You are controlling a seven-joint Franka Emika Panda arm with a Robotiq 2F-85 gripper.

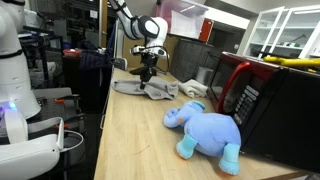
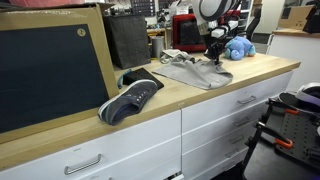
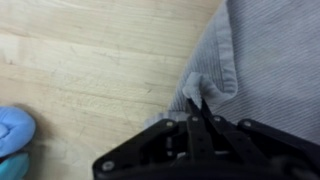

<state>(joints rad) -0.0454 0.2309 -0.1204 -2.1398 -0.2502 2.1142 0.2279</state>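
Observation:
A grey cloth (image 3: 265, 60) lies crumpled on the wooden counter; it also shows in both exterior views (image 1: 155, 90) (image 2: 195, 70). In the wrist view my gripper (image 3: 197, 104) is shut on a pinched fold at the grey cloth's edge, the fabric bunched up between the fingertips. In the exterior views the gripper (image 1: 147, 70) (image 2: 214, 50) points straight down onto the cloth. A blue plush elephant (image 1: 207, 128) (image 2: 238, 47) lies on the counter beside the cloth, apart from it; its blue edge (image 3: 14, 130) shows at the left of the wrist view.
A red microwave (image 1: 268, 100) stands on the counter by the plush. A dark sneaker (image 2: 130, 98) lies near the counter's front edge, with a black-screened framed panel (image 2: 50, 70) behind it. White drawers (image 2: 235, 105) run under the counter. A white robot body (image 1: 18, 90) stands beside the counter.

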